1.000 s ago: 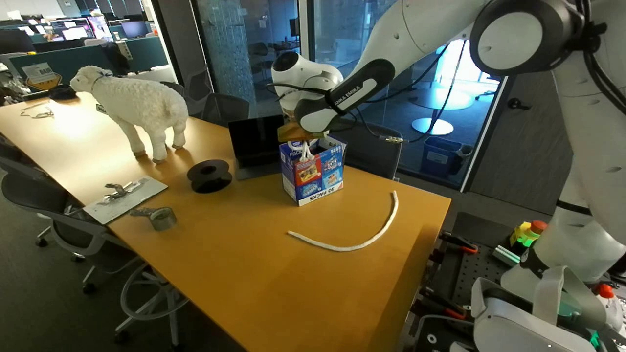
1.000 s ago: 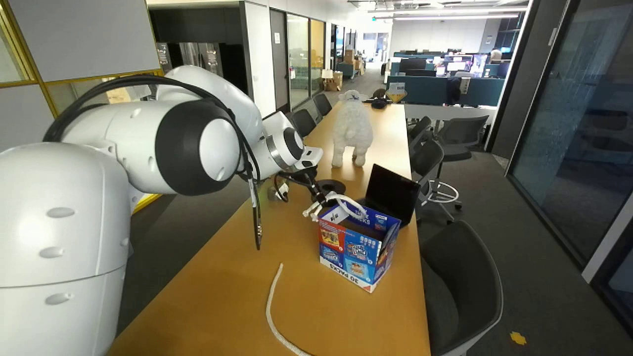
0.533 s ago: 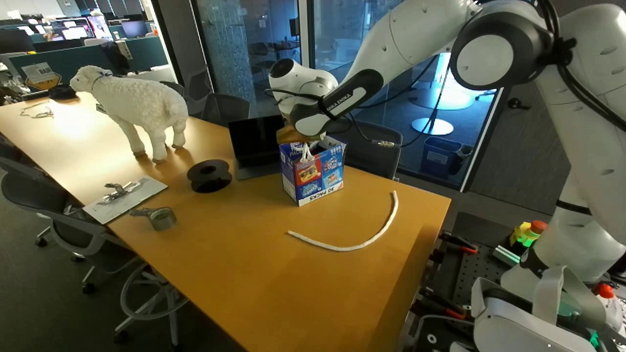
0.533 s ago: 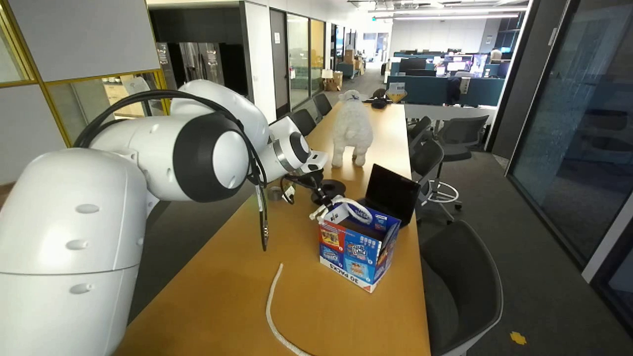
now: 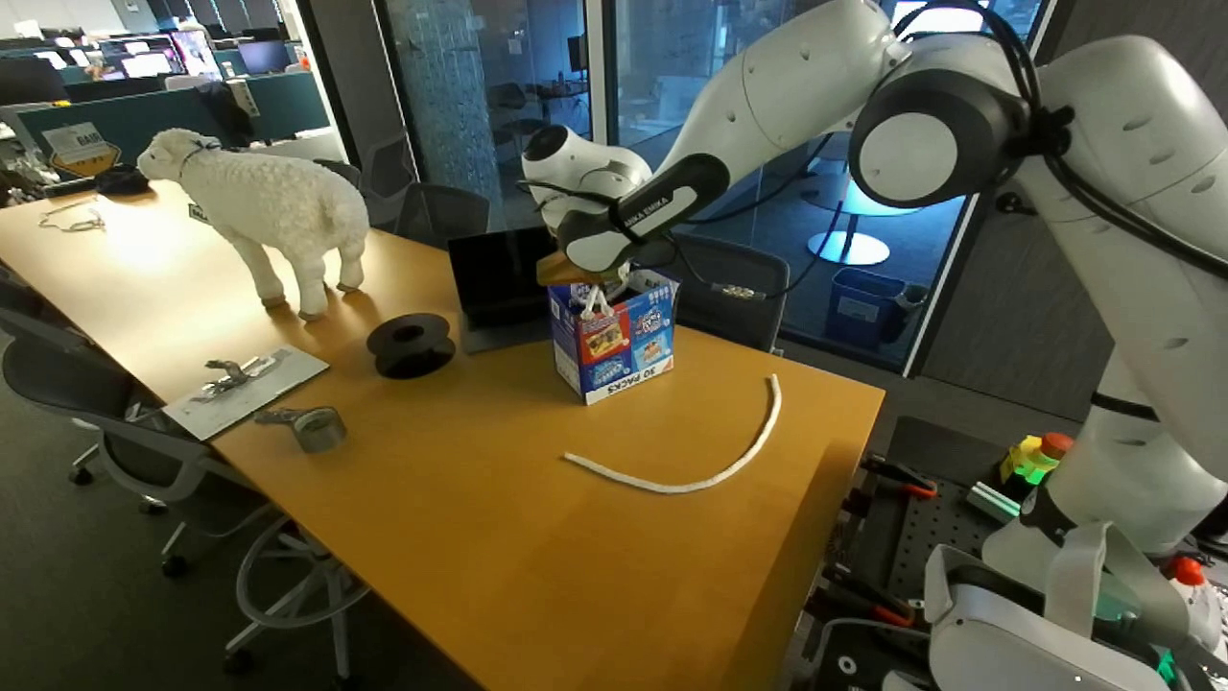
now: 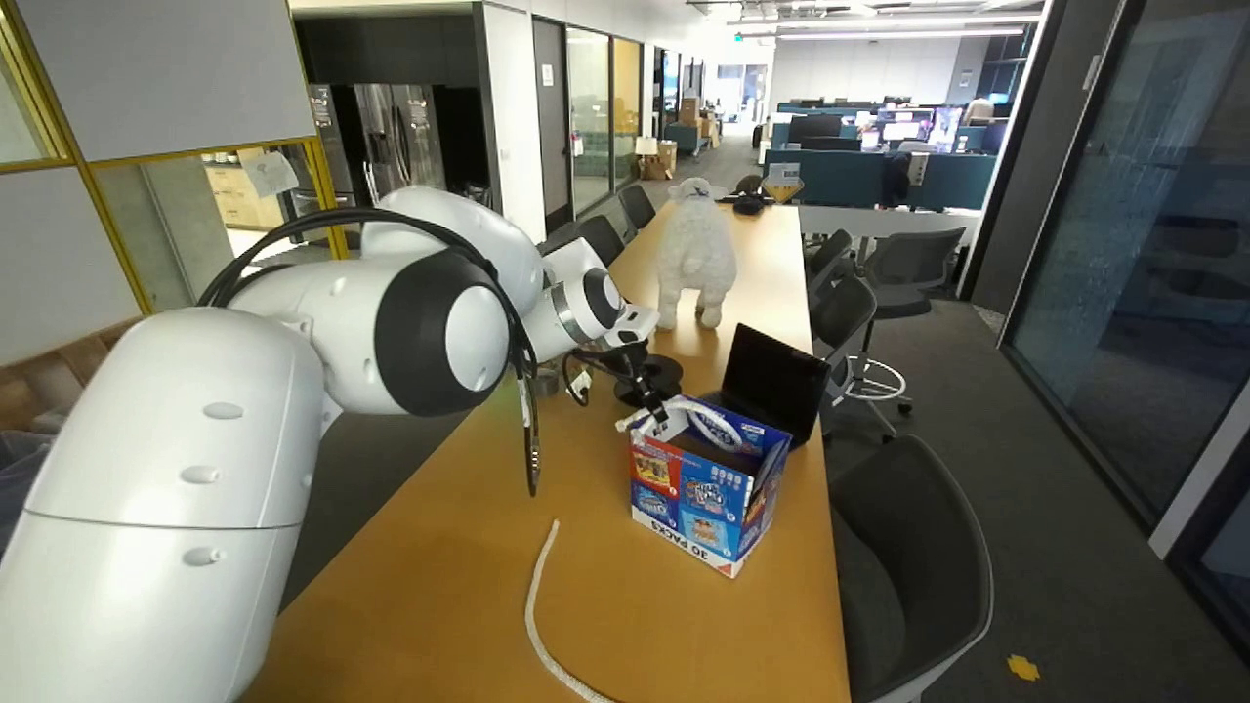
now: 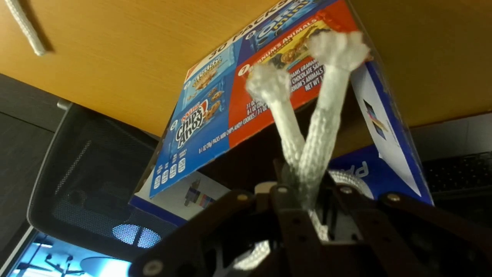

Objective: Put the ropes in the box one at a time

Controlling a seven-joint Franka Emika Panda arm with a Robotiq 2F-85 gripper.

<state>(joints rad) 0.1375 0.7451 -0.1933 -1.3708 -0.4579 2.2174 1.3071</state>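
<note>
The blue box (image 5: pixel 619 350) with printed graphics stands open-topped on the table; it also shows in an exterior view (image 6: pixel 698 498) and the wrist view (image 7: pixel 207 134). My gripper (image 6: pixel 658 408) is at the box's rim, shut on a doubled white rope (image 6: pixel 721 428). In the wrist view, my gripper (image 7: pixel 303 181) pinches the rope (image 7: pixel 321 127). Two frayed ends stick out past the printed front panel, and the loop hangs over the opening. Whether this is one rope or two, I cannot tell. Another rope (image 5: pixel 662 488) lies curved on the table, also visible in an exterior view (image 6: pixel 532 615).
A black laptop (image 6: pixel 774 381) stands just behind the box. A dark round roll (image 5: pixel 411 345), a tape roll (image 5: pixel 318 429) and a clipboard (image 5: pixel 247 389) lie on the table (image 5: pixel 537 576). A white toy sheep (image 5: pixel 273 206) stands farther back. A chair (image 6: pixel 908 566) is beside the table.
My gripper has moved a little towards the box and lower, carrying the rope. The rope's loop now sits lower at the opening. The rope on the table and the box have not moved.
</note>
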